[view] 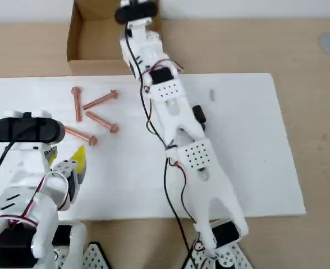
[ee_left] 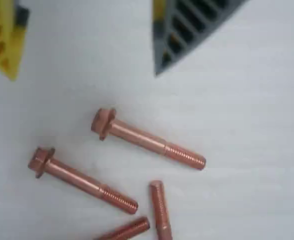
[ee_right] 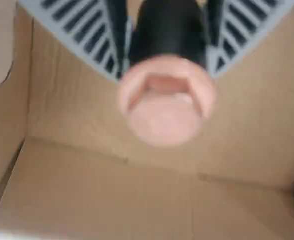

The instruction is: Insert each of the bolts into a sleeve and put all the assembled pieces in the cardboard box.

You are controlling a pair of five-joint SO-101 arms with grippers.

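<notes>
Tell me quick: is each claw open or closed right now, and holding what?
Left claw: open, empty, near loose bolts.
Right claw: closed on a sleeved bolt, over the box.

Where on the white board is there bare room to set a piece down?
Free: the white board right of the right arm, out to its edge; also the near strip between the arms. Crowded: the left rear, four bolts by the open left gripper. The cardboard box holds the right gripper and its sleeved bolt.
</notes>
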